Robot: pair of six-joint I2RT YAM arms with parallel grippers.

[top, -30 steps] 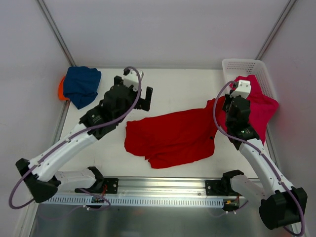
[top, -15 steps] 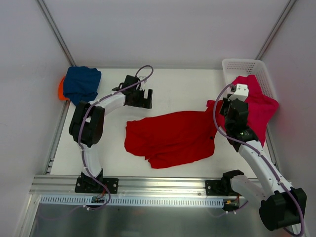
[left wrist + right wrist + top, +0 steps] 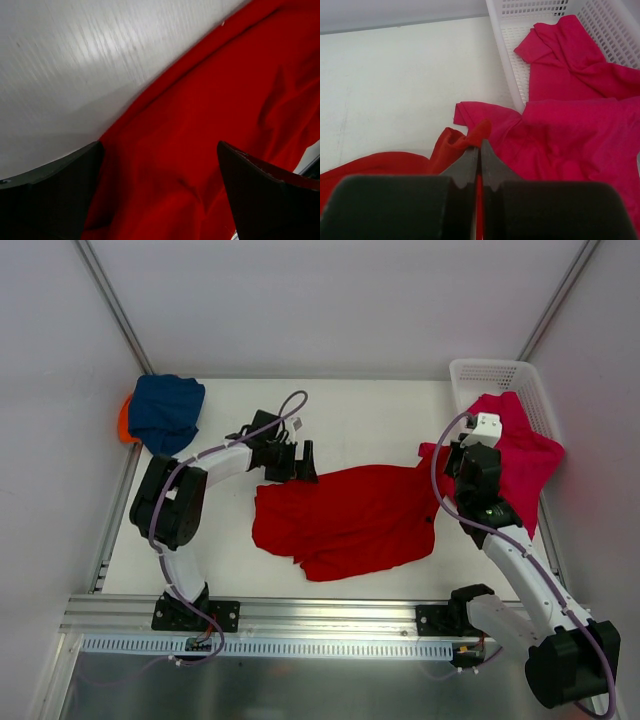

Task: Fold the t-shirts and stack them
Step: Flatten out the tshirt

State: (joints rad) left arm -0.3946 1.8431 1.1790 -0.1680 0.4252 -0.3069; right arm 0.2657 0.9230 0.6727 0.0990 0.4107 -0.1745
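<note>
Left gripper dropped to red t-shirt far-left edge, jaws apart | right gripper pinching its right edge

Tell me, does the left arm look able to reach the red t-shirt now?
Probably yes. The left gripper is open right above the far left corner of the red t-shirt, and nothing lies between its fingers and the cloth.

Right shirt seemingly overhangs basket; central shirt lies beside.

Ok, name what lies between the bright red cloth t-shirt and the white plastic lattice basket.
The magenta-pink cloth t-shirt, draped over the basket wall; right wrist view.
</note>
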